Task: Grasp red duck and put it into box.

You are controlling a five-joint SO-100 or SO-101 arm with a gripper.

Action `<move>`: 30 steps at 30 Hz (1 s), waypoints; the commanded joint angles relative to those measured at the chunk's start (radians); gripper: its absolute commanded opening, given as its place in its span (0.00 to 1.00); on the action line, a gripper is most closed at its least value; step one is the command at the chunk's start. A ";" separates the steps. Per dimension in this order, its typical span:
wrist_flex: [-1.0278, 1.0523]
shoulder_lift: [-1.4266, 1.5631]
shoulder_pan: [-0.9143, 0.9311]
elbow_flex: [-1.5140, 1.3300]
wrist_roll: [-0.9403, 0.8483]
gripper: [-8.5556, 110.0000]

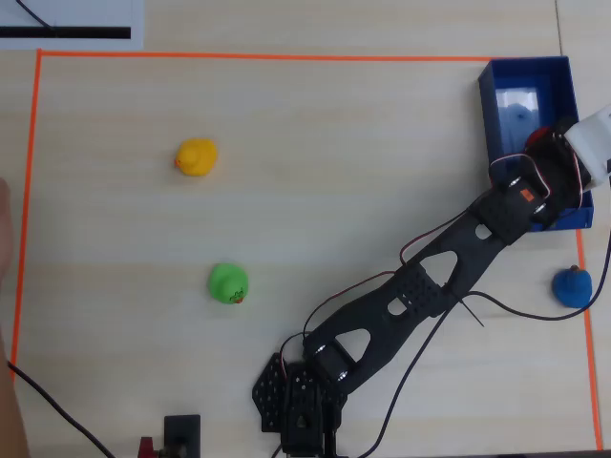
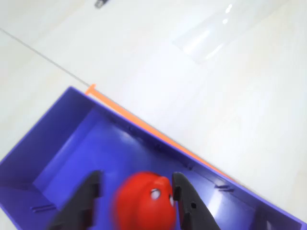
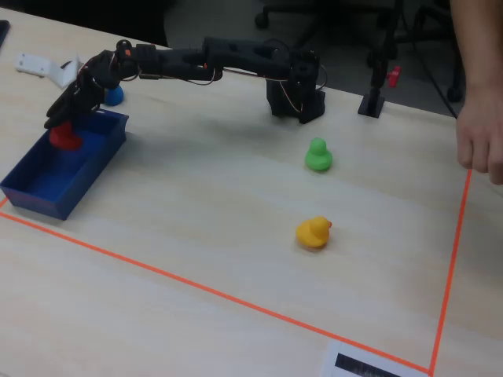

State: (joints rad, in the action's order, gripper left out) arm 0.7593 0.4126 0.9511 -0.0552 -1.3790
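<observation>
The red duck (image 2: 144, 203) is over the floor of the blue box (image 2: 48, 139), between my gripper's (image 2: 136, 177) two black fingers. The jaws stand apart. The duck lies against the right finger, with a gap to the left finger, and it and the left finger are blurred. In the fixed view the duck (image 3: 64, 137) sits at the far end of the box (image 3: 55, 184), just under the gripper (image 3: 67, 118). In the overhead view only a bit of red (image 1: 541, 135) shows beside the gripper (image 1: 549, 138) over the box (image 1: 489, 95).
A yellow duck (image 1: 197, 156), a green duck (image 1: 228, 283) and a blue duck (image 1: 572, 286) stand on the table. The blue duck is on the orange tape (image 1: 286, 56), near the box. A person's hand (image 3: 479, 141) hangs at the right edge of the fixed view.
</observation>
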 commanded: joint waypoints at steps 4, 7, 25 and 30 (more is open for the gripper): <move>0.011 0.044 0.002 0.072 0.006 0.31; 0.061 0.075 -0.005 0.071 0.014 0.29; 0.876 1.244 -0.538 -0.851 0.250 0.07; 0.799 1.623 -0.663 -1.480 0.018 0.07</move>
State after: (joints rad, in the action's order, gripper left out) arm 1.5861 1.6904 0.3482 -0.9342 -1.1336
